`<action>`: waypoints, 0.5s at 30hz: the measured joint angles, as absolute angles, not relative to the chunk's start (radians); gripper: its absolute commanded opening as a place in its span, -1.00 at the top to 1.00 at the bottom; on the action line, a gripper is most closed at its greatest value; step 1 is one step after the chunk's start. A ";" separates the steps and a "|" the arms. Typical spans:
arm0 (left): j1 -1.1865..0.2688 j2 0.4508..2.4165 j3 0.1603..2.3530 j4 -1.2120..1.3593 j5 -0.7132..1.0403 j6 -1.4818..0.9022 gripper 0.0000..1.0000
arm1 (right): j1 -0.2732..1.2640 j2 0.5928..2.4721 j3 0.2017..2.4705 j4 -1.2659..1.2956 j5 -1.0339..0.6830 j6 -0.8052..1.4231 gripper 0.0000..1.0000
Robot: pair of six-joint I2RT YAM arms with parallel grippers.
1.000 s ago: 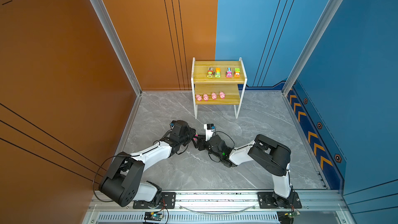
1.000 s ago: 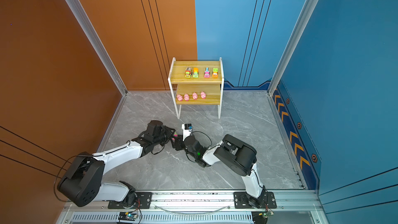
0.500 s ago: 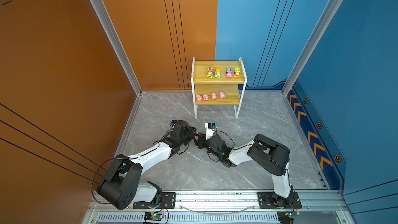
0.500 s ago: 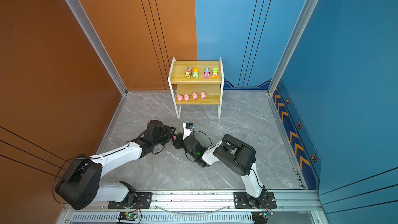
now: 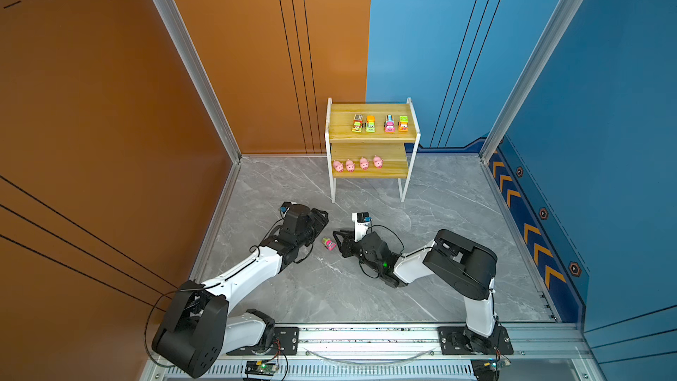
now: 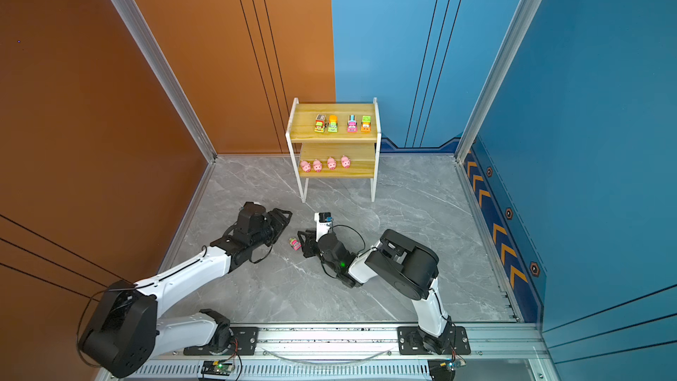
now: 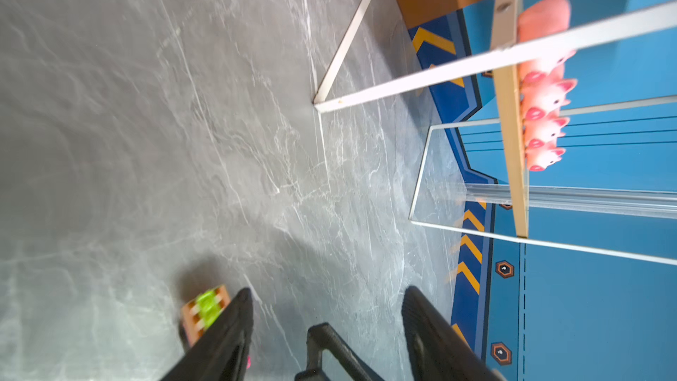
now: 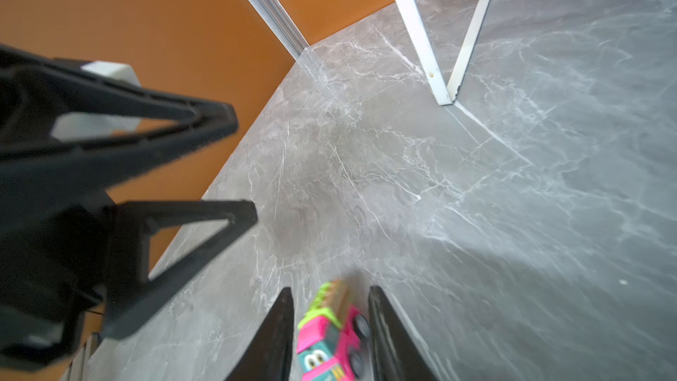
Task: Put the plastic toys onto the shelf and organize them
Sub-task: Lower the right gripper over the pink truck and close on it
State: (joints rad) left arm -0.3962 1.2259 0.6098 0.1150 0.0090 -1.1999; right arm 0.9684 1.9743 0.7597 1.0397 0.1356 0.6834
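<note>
Shows grey marble surface (image 5: 439,287), orange/blue walls (image 5: 256,49), shelf (image 5: 340,122) at back; L hand (image 7: 328,296) open, R hand (image 8: 331,290) round pink truck (image 8: 329,335), grip unclear.

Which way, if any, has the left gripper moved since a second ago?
Yes. In both top views the left gripper has drawn back leftward toward the orange wall, leaving the pink truck.

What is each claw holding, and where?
Left claw: nothing, open. The pink toy truck sits in the right claw, flanks facing its jaws; whether they grip cannot be told.
</note>
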 measured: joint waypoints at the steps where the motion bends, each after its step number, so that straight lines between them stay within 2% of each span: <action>1: -0.380 1.217 0.609 0.109 0.009 -1.192 -0.32 | 0.968 1.974 0.758 1.039 0.135 0.676 0.33; 6: -0.314 1.203 0.593 0.071 0.025 -1.155 -0.35 | 0.971 1.974 0.758 1.017 0.121 0.619 0.26; 15: -0.244 1.168 0.591 -0.049 0.053 -1.050 -0.40 | 0.978 1.933 0.770 0.868 0.029 0.331 -0.18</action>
State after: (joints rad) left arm -0.2443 1.1675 0.5907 -0.0494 0.0532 -1.0500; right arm 0.9779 1.9331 0.7700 0.8684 0.0288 0.3305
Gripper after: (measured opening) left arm 0.696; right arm 0.549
